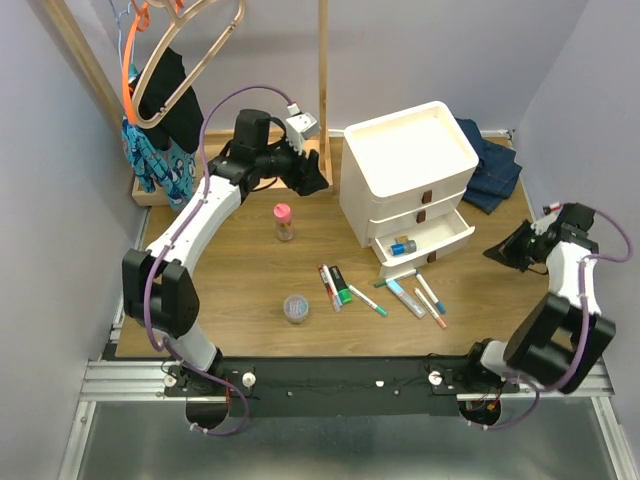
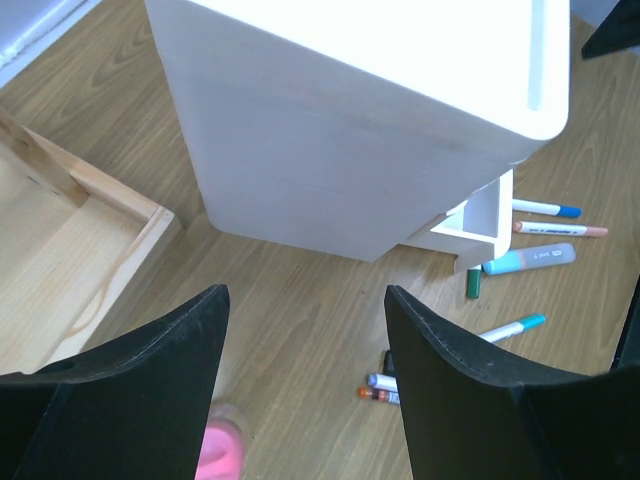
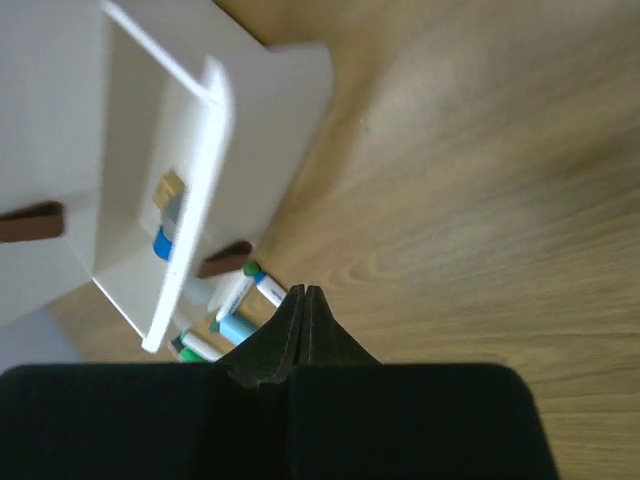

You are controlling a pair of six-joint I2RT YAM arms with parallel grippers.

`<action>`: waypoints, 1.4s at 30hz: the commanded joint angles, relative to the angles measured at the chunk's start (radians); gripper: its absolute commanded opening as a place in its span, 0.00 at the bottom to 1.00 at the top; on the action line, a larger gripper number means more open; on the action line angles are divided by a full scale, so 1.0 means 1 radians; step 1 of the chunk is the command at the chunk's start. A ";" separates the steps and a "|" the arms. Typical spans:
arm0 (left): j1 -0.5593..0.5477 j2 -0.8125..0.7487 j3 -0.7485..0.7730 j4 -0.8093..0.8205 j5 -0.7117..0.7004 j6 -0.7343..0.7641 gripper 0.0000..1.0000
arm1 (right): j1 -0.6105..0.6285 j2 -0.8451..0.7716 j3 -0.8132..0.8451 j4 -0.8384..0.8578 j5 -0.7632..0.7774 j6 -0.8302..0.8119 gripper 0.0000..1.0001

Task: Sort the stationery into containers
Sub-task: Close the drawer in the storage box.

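Observation:
The white three-drawer unit (image 1: pixel 410 165) stands at the middle back, its bottom drawer (image 1: pixel 440 238) pulled out with a small blue-capped item (image 1: pixel 403 246) inside. In front of it lie slim markers (image 1: pixel 329 286), a thick black-and-green marker (image 1: pixel 341 285), a green-capped marker (image 1: pixel 367 300), a pale blue tube (image 1: pixel 405 297) and blue- and orange-capped markers (image 1: pixel 431 300). A pink-capped bottle (image 1: pixel 284 221) and a clear round tub (image 1: pixel 296 307) stand further left. My left gripper (image 1: pixel 310 175) (image 2: pixel 305 300) hangs open above the bottle (image 2: pixel 222 450), left of the unit (image 2: pixel 370 120). My right gripper (image 1: pixel 500 252) (image 3: pixel 303 292) is shut and empty, right of the open drawer (image 3: pixel 150 200).
A wooden rack base (image 1: pixel 160 190) with a post (image 1: pixel 323 70), hangers and hanging clothes (image 1: pixel 165 150) fills the back left. Folded denim (image 1: pixel 492 165) lies behind the unit on the right. The black mounting rail (image 1: pixel 340 385) runs along the near edge.

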 commanded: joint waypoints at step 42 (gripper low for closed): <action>-0.089 0.246 0.135 0.064 -0.059 -0.067 0.73 | 0.124 0.535 -0.102 0.669 -0.494 0.612 0.01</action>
